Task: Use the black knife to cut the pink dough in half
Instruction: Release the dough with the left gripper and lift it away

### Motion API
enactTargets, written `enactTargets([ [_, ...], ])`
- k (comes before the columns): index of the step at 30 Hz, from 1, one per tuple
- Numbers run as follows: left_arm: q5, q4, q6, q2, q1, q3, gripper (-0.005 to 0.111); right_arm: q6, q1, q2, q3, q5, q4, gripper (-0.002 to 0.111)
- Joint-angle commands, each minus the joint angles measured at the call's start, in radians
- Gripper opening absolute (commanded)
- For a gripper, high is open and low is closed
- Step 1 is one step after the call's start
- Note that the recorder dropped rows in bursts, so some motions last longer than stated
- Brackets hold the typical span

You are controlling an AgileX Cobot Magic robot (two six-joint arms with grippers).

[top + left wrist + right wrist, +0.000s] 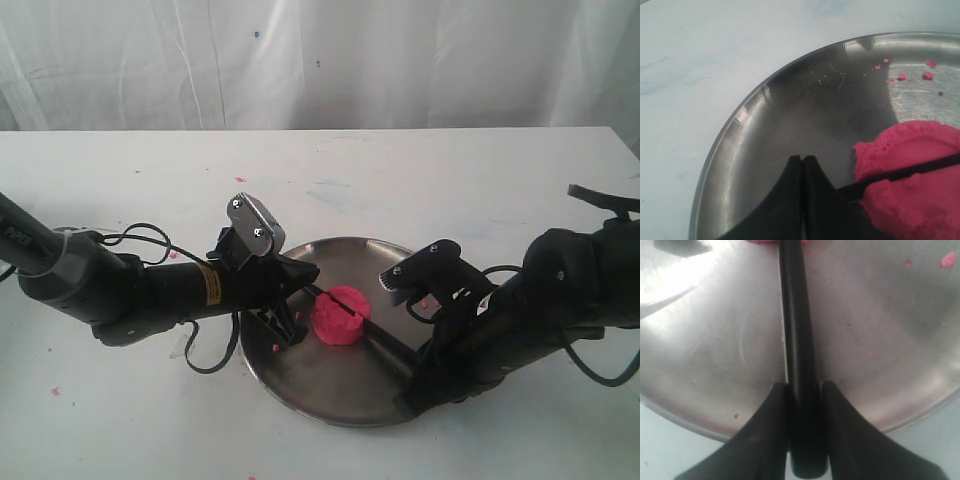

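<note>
The pink dough [338, 318] is a round puck in the middle of the steel plate [320, 385]. The black knife [385, 345] lies across its top, with the blade [912, 171] pressed into a groove in the dough [920, 210]. My right gripper [414, 372] is shut on the knife's handle [799, 340] at the plate's near right rim; the handle sits between the gripper's [802, 386] two fingers. My left gripper [287, 330] is shut and empty, just left of the dough. Its closed tips [802, 158] hang over the plate [780, 125] beside the blade's tip.
Small pink crumbs [927, 75] lie on the plate beyond the dough, and a few more [55, 390] dot the white table. A white curtain hangs behind the table's far edge. Both arms reach in low from the two sides of the plate [880, 340].
</note>
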Motion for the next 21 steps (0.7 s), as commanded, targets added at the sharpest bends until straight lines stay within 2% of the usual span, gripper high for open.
enactTargets([
  [1, 0.058, 0.043, -0.001, 0.013, -0.002, 0.012, 0.000, 0.021, -0.001, 0.018, -0.005, -0.066, 0.013, 0.000],
  [21, 0.065, 0.045, -0.001, 0.013, -0.002, 0.012, 0.000, 0.021, -0.001, 0.058, -0.005, -0.077, 0.013, 0.000],
])
